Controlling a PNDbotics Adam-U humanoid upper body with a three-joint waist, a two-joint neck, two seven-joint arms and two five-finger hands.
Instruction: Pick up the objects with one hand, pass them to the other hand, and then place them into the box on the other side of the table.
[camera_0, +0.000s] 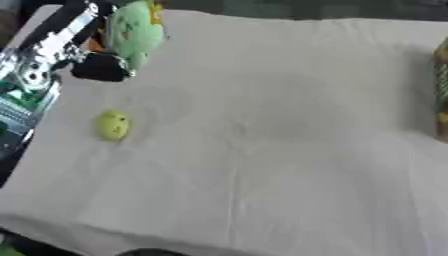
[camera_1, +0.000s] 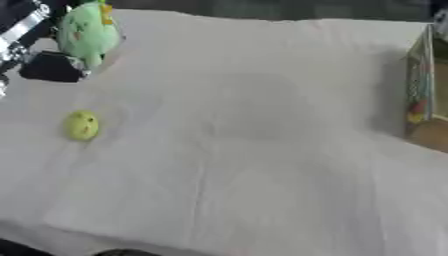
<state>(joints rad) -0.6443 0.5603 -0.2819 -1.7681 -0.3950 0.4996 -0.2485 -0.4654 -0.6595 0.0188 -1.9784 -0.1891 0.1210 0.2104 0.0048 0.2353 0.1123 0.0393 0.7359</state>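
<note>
left hand (camera_0: 101, 67) gripping soft green plush toy (camera_0: 136, 30), squashy, light; small yellow-green ball (camera_0: 112, 125) lying below hand; cardboard box (camera_1: 424, 95) far right.

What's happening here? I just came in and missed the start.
The robot's left hand is up at the table's far left corner with a green plush toy at it. A small yellow-green ball lies on the white cloth, untouched. The box stands at the right edge. The right hand isn't in view.
</note>
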